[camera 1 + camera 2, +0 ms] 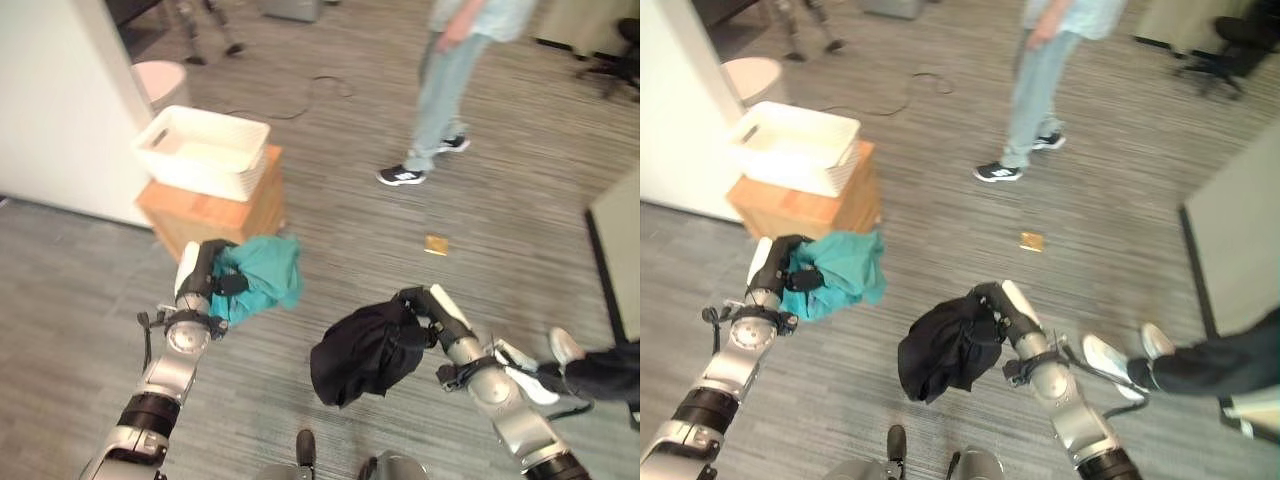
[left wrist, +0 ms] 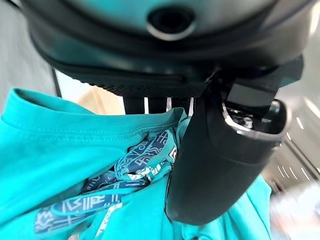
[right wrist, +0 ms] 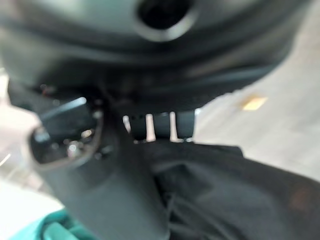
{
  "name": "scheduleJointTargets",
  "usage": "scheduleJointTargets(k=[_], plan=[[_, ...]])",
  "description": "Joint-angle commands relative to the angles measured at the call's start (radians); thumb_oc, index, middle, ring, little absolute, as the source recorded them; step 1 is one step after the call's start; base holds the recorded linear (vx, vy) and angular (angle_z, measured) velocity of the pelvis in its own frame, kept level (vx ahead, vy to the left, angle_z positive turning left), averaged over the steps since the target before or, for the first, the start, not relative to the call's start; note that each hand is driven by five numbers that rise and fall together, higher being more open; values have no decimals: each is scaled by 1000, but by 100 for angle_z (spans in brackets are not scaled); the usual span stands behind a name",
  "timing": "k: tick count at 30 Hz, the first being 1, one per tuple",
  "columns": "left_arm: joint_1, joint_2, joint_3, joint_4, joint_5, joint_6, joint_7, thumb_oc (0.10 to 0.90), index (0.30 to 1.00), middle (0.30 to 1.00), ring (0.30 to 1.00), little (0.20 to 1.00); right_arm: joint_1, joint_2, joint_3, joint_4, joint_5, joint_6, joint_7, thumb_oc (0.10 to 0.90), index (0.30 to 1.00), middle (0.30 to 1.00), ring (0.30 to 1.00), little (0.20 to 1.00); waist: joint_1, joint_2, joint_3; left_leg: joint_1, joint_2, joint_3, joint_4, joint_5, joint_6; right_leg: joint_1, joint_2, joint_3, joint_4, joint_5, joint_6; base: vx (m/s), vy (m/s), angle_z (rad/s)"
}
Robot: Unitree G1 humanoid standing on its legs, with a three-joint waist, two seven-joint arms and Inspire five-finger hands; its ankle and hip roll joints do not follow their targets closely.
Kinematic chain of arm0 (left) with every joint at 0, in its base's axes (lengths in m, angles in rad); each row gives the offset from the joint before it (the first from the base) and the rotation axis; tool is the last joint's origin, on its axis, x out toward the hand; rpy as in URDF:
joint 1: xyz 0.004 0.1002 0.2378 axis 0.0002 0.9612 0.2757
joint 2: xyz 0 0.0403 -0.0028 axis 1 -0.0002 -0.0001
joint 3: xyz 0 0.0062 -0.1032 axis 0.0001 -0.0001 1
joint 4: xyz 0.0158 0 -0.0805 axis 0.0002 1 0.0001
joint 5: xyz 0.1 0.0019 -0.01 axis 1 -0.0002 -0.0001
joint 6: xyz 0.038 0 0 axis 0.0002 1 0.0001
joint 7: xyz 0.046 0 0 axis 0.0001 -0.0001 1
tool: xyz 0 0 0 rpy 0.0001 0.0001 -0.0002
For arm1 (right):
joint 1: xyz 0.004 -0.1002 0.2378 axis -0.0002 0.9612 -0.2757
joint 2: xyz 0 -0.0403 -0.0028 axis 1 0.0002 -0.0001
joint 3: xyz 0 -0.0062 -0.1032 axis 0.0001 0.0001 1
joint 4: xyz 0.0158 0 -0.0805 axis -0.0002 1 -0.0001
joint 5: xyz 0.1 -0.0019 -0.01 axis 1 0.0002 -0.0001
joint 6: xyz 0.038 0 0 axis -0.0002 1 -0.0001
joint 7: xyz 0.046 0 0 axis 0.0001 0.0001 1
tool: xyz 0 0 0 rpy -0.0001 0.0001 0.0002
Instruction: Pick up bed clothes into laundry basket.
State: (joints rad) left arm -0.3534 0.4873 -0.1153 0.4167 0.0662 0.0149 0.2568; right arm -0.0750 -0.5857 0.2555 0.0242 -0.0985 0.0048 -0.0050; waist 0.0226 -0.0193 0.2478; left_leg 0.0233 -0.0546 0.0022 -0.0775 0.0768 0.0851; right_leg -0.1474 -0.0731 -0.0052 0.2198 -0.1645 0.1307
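We can't see the top half of the person [image 1: 450, 90] at 12 o'clock, the frame edge chops them at the chest. Second person [image 1: 1200, 365] at 3 o'clock is cut off too, just a dark sleeve or leg and pale shoes. The left hand [image 1: 205, 270] has its fingers buried in the teal garment [image 1: 262, 275], and the right hand [image 1: 425, 315] fingertips vanish into the black garment [image 1: 365, 350]. Small tan scrap [image 1: 435, 244] on the floor is too tiny for us to identify. Laundry basket [image 1: 205, 150] insides mostly visible through its open top.

Teal garment [image 1: 265, 275] w/ blue patterned band, black garment [image 1: 362, 350], white basket [image 1: 205, 150].
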Motion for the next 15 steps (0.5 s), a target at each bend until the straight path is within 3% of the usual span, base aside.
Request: scheduleJointTargets(k=[1, 2, 5, 9, 15], plan=[[-27, 58, 34, -64, 57, -98, 63, 400, 300, 300, 300, 300, -95, 22, -65, -93, 20, -99, -29, 400, 300, 300, 300, 300, 17, -55, -73, -8, 110, 144, -10, 4, -129, 49, -61, 38, -192, 291, 89, 96, -92, 92], [-22, 53, 36, -66, 56, -97, 62, 400, 300, 300, 300, 300, -87, 26, -65, -105, 18, -97, -25, 400, 300, 300, 300, 300, 22, -58, -76, -1, 116, 144, -10, 3, -132, 70, -79, 7, -222, 293, 85, 94, -178, 80], [1, 40, 34, -89, 67, -105, 45, 400, 300, 300, 300, 300, -69, 32, -71, -97, 7, -100, -25, 400, 300, 300, 300, 300, 31, -67, -88, -1, 113, 111, -10, -1, -138, 99, -77, 5, -261, 312, 88, 73, -161, 67], [58, 22, 40, -114, 70, -106, 26, 400, 300, 300, 300, 300, -38, 37, -92, -90, -16, -97, -21, 400, 300, 300, 300, 300, 34, -57, -120, 5, 116, 57, -10, -2, -150, 178, -58, -16, -302, 279, 67, 106, -145, 47], [69, -7, 15, -116, 51, -107, 20, 400, 300, 300, 300, 300, -22, 30, -119, -83, -23, -94, -42, 400, 300, 300, 300, 300, 21, -42, -131, 14, 122, 16, -10, -1, -164, 208, -41, -51, -294, 247, 33, 83, -106, 30]])
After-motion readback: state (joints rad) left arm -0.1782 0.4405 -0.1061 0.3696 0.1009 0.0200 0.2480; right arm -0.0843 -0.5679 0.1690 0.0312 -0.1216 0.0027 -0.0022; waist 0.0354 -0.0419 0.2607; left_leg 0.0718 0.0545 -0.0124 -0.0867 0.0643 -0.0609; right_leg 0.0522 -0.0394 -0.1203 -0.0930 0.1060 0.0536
